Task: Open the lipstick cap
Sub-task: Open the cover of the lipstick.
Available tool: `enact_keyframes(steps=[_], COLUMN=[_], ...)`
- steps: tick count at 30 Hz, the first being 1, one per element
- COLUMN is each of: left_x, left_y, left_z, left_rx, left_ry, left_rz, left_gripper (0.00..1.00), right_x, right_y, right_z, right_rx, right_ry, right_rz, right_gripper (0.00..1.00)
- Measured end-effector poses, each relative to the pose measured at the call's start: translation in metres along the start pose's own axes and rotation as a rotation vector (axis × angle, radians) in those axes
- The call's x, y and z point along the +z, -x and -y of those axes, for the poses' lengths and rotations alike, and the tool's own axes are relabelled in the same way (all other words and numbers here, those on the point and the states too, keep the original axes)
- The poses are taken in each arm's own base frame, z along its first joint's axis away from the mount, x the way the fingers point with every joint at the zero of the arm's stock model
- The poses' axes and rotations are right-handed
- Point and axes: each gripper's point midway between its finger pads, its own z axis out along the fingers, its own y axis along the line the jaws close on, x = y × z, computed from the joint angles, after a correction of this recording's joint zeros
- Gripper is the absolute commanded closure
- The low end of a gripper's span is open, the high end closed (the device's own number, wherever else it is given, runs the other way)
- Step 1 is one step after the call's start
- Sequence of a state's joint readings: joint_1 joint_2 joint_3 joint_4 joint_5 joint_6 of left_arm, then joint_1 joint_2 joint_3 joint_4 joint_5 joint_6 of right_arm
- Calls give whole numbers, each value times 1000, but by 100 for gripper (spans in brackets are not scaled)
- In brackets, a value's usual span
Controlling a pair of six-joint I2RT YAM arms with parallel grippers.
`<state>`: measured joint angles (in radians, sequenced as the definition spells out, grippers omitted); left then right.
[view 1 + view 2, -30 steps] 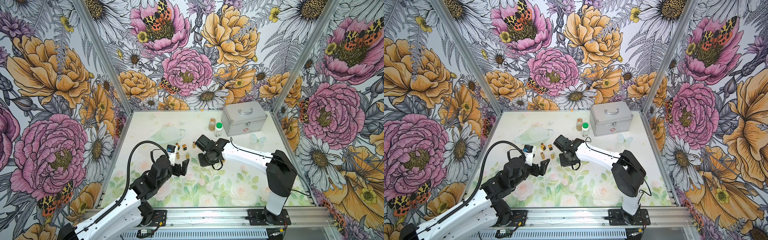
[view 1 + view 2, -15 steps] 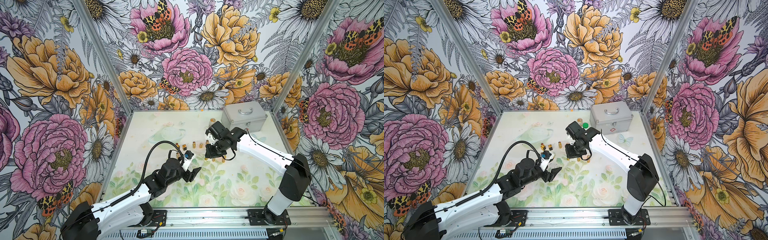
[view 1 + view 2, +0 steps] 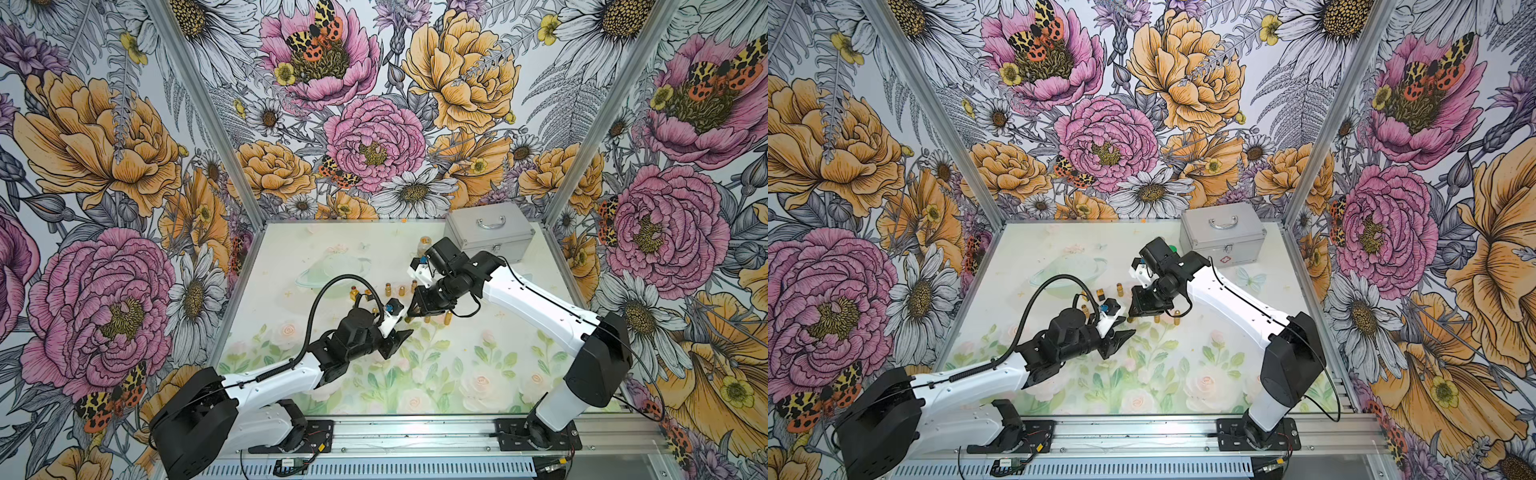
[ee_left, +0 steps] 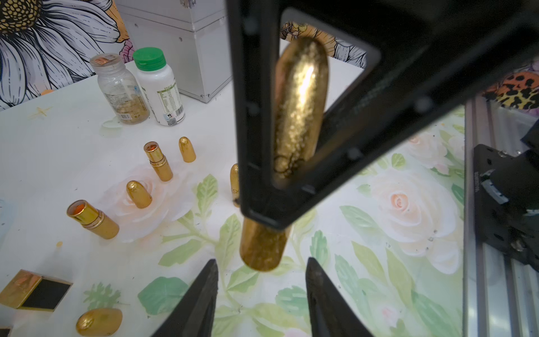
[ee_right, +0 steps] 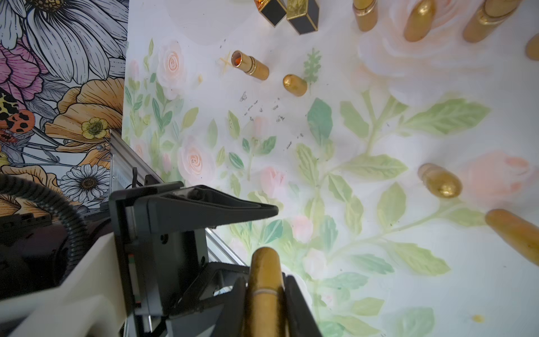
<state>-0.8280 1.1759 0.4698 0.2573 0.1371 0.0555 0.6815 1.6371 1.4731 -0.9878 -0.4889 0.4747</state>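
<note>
In both top views, the left arm (image 3: 270,380) reaches in from the lower left of the frame. Its left gripper (image 3: 402,334) sits just left of the mat's centre with the jaws spread and nothing between them. The left wrist view agrees: its two black fingers (image 4: 204,291) stand apart. The blunt gold end of the lipstick (image 4: 262,248) hangs just past their tips, in line with the gap. As far as we can tell, it touches neither finger.

Just above that gripper in a top view, a loose group of gold pieces (image 3: 388,288) stands on the flowered table mat (image 3: 478,374). In the left wrist view we make out a square black-and-gold tube (image 4: 35,289) and two uncapped gold tubes (image 4: 93,218). There are also several bullet-shaped caps (image 4: 138,194) among them.

At the centre of the frame, the right gripper (image 3: 409,316) points down and left toward the left gripper. It is pinching the lipstick, which is off the mat and slanting down toward the left gripper's open jaws. In the right wrist view, the right gripper's fingers (image 5: 294,297) press both sides of the gold body. A pale seam ring circles the body between them, and the two halves are joined.

Further right, above the right wrist, we see a clear bottle (image 3: 424,242) and a green-capped bottle (image 3: 1172,249) side by side. Next to them, the silver case (image 3: 490,232) with its handle sits at the upper right of the mat. The right arm (image 3: 540,307) runs down to the lower right.
</note>
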Motion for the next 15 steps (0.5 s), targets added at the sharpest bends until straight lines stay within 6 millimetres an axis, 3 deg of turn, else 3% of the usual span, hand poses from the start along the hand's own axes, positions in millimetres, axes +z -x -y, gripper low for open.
enact_keyframes(steps=[15], left_x=[0], left_y=[16], left_z=[0], left_rx=[2], left_ry=[-8], left_rz=[63], left_gripper=[74], right_x=[-1], right_y=[-3], right_z=[-10], right_rx=[-8], right_ry=[64], right_rz=[-22], right_gripper=[78])
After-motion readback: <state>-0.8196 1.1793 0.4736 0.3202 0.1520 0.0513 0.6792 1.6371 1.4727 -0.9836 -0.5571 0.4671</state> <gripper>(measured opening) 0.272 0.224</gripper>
